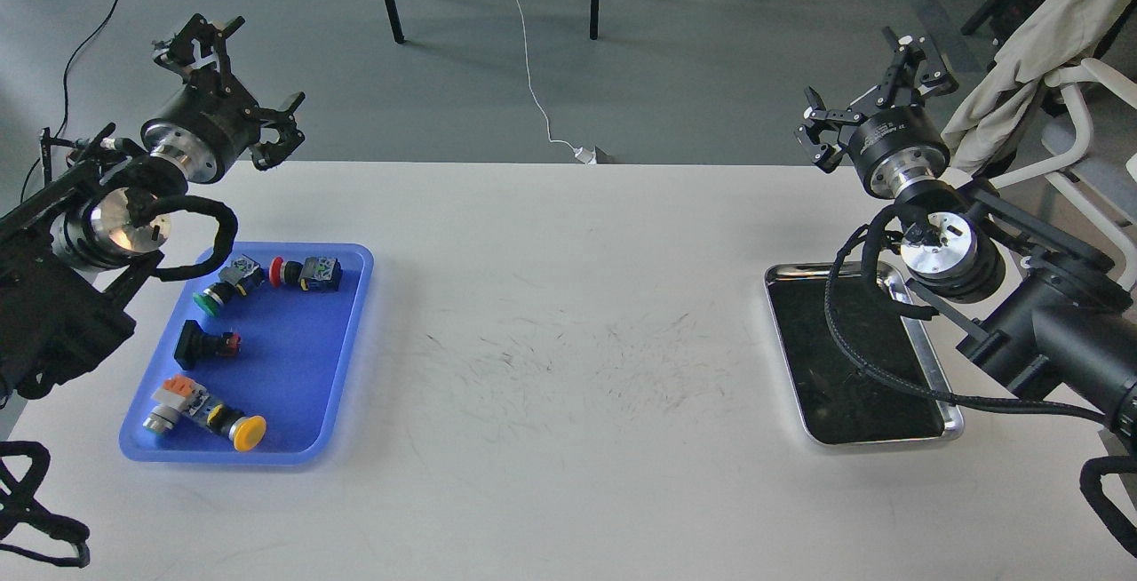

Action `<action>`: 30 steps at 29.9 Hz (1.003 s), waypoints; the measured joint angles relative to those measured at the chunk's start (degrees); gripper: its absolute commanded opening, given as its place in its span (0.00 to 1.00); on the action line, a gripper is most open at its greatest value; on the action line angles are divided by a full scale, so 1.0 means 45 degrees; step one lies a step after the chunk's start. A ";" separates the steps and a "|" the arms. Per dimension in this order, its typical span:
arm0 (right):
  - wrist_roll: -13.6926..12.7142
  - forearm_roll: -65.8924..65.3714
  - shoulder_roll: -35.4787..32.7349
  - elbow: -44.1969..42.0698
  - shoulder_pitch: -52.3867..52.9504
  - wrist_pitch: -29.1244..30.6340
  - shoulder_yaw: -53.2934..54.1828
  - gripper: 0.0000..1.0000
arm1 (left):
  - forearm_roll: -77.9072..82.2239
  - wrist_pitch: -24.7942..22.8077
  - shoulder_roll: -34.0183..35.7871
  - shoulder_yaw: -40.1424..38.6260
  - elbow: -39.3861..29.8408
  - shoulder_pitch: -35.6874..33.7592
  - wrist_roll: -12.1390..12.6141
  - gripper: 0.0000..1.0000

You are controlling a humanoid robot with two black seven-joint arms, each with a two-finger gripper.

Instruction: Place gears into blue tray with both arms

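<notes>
White table (568, 314), both arms raised at its far corners, trays at either side.

Left gripper (233, 88) hangs above the table's far left edge, behind the blue tray (346, 332), its fingers spread and holding nothing. Right gripper (875, 92) is up over the far right corner, behind the silver tray (952, 425), jaws likewise wide apart and empty. Blue tray holds several switches: green-capped (222, 288), red-capped (306, 273), black (202, 343), yellow-capped (233, 425). Gears cannot be made out anywhere; the silver tray's dark bottom shows nothing distinct.
</notes>
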 measured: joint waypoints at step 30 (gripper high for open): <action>-0.0155 0.0020 -0.0267 -0.0126 -0.0241 0.0033 0.0175 0.99 | -0.0064 -0.0028 -0.0175 0.0003 -0.0012 0.0032 0.0090 0.99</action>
